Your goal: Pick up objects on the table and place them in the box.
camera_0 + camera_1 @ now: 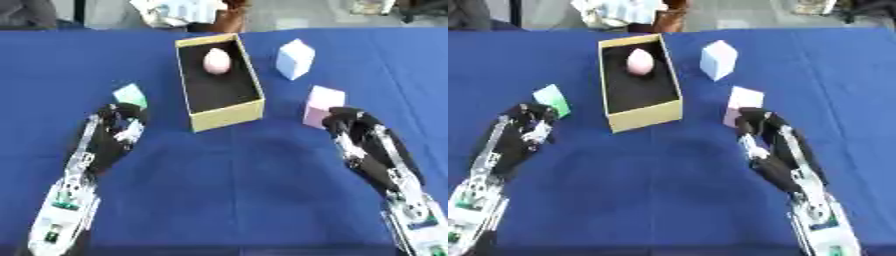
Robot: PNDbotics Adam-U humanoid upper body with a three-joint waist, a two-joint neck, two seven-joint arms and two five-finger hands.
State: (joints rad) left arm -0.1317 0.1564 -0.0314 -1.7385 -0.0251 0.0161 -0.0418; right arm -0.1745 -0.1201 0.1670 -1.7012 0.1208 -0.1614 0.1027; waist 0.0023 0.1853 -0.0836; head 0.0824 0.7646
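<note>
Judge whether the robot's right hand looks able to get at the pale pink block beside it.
Probably yes: the right hand hovers above and just short of the pale pink block, with only bare blue tablecloth around and nothing in between.

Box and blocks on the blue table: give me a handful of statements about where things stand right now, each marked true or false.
1. The box already holds a pink egg-shaped thing. True.
2. The green block lies inside the box. False: it sits on the cloth left of the box, just beyond the left hand.
3. The right hand is next to the pink block. True.
4. The white block is held up by the left hand. False: it stands on the table to the right of the box, with no hand near it.
5. The box lies on its side. False: it stands with its opening up.
</note>
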